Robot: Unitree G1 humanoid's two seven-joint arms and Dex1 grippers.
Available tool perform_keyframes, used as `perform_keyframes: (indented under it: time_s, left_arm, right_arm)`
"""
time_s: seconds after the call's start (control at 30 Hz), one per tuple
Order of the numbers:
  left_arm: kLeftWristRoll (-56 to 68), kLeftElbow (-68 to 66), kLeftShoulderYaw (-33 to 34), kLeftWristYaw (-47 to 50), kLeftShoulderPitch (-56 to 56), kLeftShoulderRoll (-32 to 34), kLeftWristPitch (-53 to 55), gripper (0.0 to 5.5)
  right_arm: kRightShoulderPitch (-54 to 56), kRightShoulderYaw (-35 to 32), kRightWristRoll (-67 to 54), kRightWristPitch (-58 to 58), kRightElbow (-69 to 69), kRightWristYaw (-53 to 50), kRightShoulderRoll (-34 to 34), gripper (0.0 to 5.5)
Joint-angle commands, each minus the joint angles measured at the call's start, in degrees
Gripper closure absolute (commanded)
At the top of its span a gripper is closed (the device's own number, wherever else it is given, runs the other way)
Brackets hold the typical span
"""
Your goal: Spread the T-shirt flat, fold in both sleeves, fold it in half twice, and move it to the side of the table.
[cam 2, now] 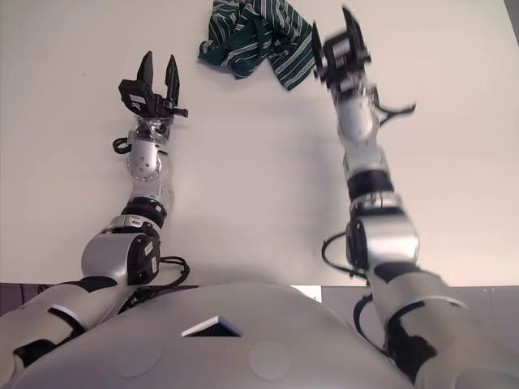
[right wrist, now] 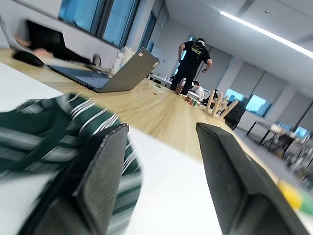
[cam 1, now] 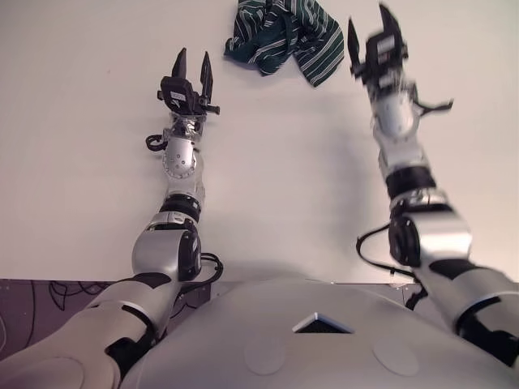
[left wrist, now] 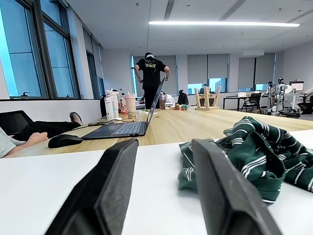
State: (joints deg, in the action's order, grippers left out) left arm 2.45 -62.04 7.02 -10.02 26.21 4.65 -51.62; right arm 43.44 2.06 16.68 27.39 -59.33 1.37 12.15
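Left eye view: T-shirt [cam 1: 284, 36] lay crumpled at far side of table [cam 1: 81, 162]. Left gripper [cam 1: 193, 57] part open, empty, near shirt. Right gripper [cam 1: 366, 19] part open, empty, just beside shirt.

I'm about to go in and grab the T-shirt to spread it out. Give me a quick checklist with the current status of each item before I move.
1. Left gripper open: ok, fingers apart.
2. Right gripper open: ok, fingers apart.
3. Right gripper close to the T-shirt: ok, it is just beside the shirt's right edge.
4. Left gripper close to the T-shirt: not ok, a stretch of table lies between them.
5. T-shirt spread flat: not ok, it is a crumpled heap.
6. Sleeves or hem findable for a grip: cannot tell, the folds hide them.
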Motion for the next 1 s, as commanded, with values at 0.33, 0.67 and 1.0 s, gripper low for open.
perform_keyframes:
  time_s: [0.33,0.67,1.0]
  left_arm:
    - [-1.8,-4.3,-0.1,2.6,2.0,-0.7,0.1,3.54]
    - [-2.1,-5.7,-0.3,3.0,3.5,-0.7,0.5,3.54]
    - [-2.0,-5.7,-0.3,3.0,3.3,-0.7,0.5,3.54]
  right_arm:
    - [8.3,17.5,14.5,-20.6,-19.4,10.1,-6.1,2.96]
    - [5.2,18.0,12.7,-24.4,-19.8,12.1,-4.6,2.96]
    - [6.4,13.0,6.7,-22.2,-18.5,21.1,-1.2,2.96]
